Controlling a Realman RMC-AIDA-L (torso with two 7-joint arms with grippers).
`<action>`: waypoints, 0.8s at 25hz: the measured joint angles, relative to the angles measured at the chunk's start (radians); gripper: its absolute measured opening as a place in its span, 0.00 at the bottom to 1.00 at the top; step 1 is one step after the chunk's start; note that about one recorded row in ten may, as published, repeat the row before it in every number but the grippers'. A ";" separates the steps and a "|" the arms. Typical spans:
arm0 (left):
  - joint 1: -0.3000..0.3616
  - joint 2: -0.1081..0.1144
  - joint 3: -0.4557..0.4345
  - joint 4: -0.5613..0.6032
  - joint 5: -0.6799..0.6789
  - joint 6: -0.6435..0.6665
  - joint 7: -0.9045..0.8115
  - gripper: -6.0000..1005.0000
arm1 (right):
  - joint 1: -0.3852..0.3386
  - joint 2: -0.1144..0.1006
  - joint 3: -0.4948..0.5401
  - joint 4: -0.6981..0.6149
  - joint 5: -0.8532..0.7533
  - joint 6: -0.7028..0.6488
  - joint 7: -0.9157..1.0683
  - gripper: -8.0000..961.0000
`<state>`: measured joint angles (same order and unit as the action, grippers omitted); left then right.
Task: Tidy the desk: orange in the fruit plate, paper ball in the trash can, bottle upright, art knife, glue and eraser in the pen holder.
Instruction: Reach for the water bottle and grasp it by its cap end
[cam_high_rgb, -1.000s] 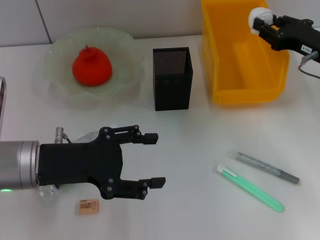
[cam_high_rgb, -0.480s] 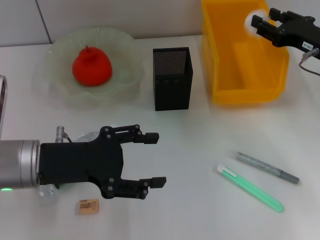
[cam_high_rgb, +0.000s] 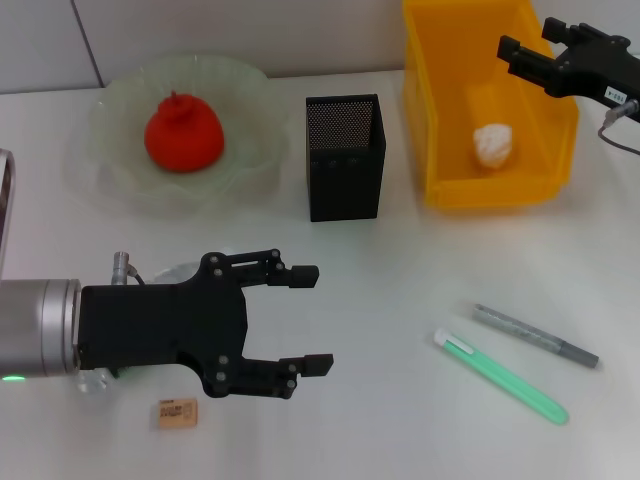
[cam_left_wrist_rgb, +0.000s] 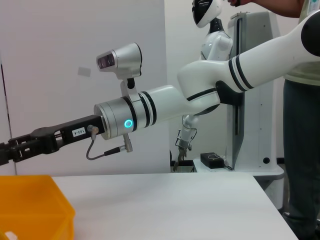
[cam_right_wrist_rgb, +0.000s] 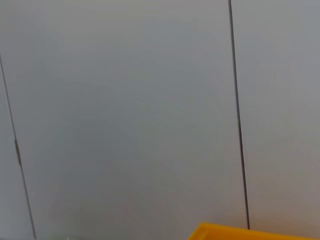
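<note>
Paper ball (cam_high_rgb: 494, 143) lies in our trash can (cam_high_rgb: 435, 150) below our spread, empty right gripper (cam_high_rgb: 522, 52); orange (cam_high_rgb: 183, 132) is plated, while the eraser (cam_high_rgb: 177, 412) beside our open left gripper (cam_high_rgb: 310, 319) waits.

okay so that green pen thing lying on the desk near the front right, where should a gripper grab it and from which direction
Grip the green glue pen around the middle of its barrel, coming straight down from above. It lies flat and diagonal on the table, so the fingers should close across its narrow width, turned square to its long axis. The grey art knife lies beside it but apart, leaving some finger room.
</note>
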<state>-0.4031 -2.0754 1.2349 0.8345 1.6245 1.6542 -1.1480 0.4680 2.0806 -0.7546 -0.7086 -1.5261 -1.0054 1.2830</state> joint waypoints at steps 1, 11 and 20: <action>0.000 0.000 0.000 0.000 0.000 0.000 0.000 0.76 | -0.002 0.000 0.000 0.000 0.000 -0.003 0.000 0.77; -0.001 -0.001 0.001 0.000 0.000 -0.001 -0.001 0.76 | -0.032 -0.002 -0.006 -0.017 -0.002 -0.093 -0.007 0.77; 0.000 -0.001 0.002 -0.001 -0.001 -0.002 -0.002 0.76 | -0.104 0.000 0.011 -0.097 0.001 -0.318 -0.011 0.78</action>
<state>-0.4027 -2.0761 1.2364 0.8332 1.6235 1.6520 -1.1495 0.3638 2.0807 -0.7441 -0.8059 -1.5255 -1.3236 1.2723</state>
